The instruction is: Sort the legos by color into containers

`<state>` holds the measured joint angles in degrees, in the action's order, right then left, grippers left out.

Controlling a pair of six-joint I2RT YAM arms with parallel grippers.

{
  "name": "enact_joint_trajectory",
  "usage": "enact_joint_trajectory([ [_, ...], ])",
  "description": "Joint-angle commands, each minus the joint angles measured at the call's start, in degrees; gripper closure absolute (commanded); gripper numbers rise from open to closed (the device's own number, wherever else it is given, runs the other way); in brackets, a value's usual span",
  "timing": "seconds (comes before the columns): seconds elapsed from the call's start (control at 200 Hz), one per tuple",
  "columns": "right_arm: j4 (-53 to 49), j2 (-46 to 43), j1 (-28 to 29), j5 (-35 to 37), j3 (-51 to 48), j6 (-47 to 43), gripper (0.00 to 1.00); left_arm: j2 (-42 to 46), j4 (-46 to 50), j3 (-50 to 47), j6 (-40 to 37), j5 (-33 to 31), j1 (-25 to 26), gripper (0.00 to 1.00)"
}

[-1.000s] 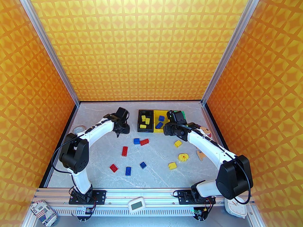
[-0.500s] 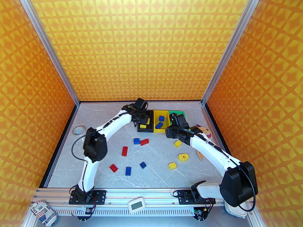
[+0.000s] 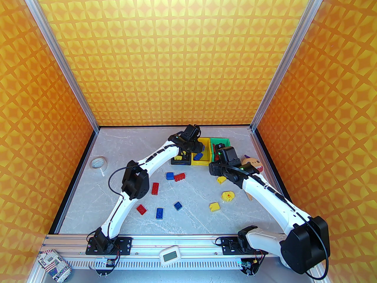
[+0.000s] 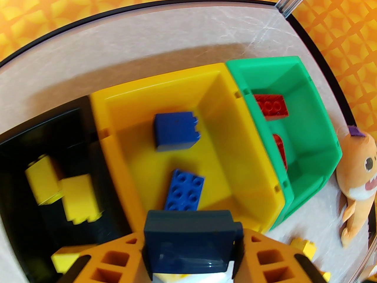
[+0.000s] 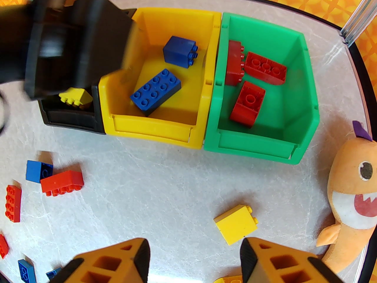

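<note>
Left fingers [image 4: 112, 259] are clamping 1 dark blue lego [image 4: 188, 237] over the far yellow container [image 4: 165, 78] — judged light, rigid, slick; flat sides suiting the grip. Right fingers [image 5: 265, 259] are hanging open above a yellow lego [image 5: 235, 224].

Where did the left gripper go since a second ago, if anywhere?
Yes: the left gripper swung right, from left of the black bin to over the yellow bin's near corner.

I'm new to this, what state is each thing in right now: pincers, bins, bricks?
Left pincer, shut on a blue brick, off the table.
Right pincer, open, empty, above a yellow brick.
Yellow bin, holds two blue bricks.
Green bin, holds three red bricks.
Black bin, holds yellow bricks.
Loose bricks, scattered on the table.
</note>
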<state>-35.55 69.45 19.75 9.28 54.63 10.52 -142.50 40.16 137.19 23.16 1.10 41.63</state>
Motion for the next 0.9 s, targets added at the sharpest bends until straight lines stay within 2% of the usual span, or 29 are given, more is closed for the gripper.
enact_joint_trajectory([
  [0.0,-1.6,-1.7,-0.3,0.9,-0.5,1.1,0.43,-3.1,-1.5,5.2,0.9,1.5,-0.4,0.57],
  [0.07,-1.8,-1.7,-0.4,0.8,-0.3,1.1,0.43,-4.8,-0.3,8.0,1.4,1.5,-0.8,0.42],
  [0.195,-1.9,-1.6,-0.3,0.5,-0.4,1.1,0.43,-3.4,0.1,7.6,1.0,1.5,-1.1,0.34],
  [0.375,-2.1,-1.2,-0.4,0.1,0.2,1.0,0.44,4.9,-1.2,-0.6,-0.5,1.4,-1.0,0.32],
  [0.615,-1.6,-0.6,-0.4,-2.8,1.3,0.1,0.43,16.7,2.7,-12.6,-4.3,-0.5,-1.2,0.31],
  [0.895,2.7,1.0,1.5,-8.7,-0.1,2.6,0.44,34.6,-1.6,-39.4,-4.5,-0.6,-3.3,0.31],
])
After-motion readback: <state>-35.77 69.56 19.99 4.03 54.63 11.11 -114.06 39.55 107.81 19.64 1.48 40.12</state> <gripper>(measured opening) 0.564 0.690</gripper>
